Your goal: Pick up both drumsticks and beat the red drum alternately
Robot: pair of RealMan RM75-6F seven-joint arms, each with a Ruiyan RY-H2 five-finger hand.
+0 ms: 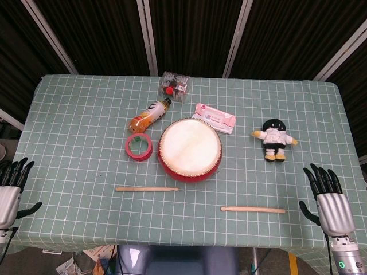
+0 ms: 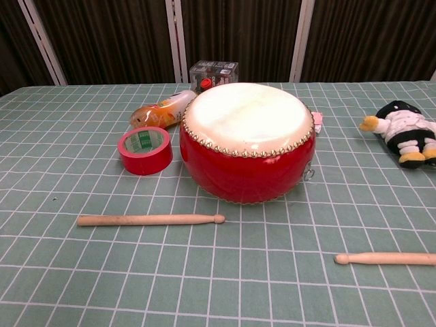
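Green checked cloth covers the table [image 1: 80, 114], and at its far left edge the left hand [image 1: 10, 192] hovers with its dark fingers spread and nothing in them. Moving right, a roll of red tape with a green inner face [image 1: 139, 147] lies flat on the cloth, and just behind it a small orange-and-white plastic bottle [image 1: 150, 116] lies on its side, its cap pointing away from the robot. In front of the tape, nearer the robot, the first pale wooden drumstick [image 1: 147, 189] lies across the cloth with its rounded tip pointing right, apart from both hands. Behind the bottle stands a clear plastic box with a red item inside [image 1: 174, 86]. The round red drum with a cream skin and a ring of brass studs [image 1: 190, 149] sits upright near the middle of the table, just beside the tape. A pink-and-white flat packet [image 1: 215, 118] lies behind the drum on its right. The second pale wooden drumstick [image 1: 253, 209] lies in front of the drum and to its right, tip pointing left. Further right a black-and-white plush toy with yellow feet [image 1: 275, 139] lies on its back. At the right edge the right hand [image 1: 327, 197] is likewise splayed wide and holds nothing.
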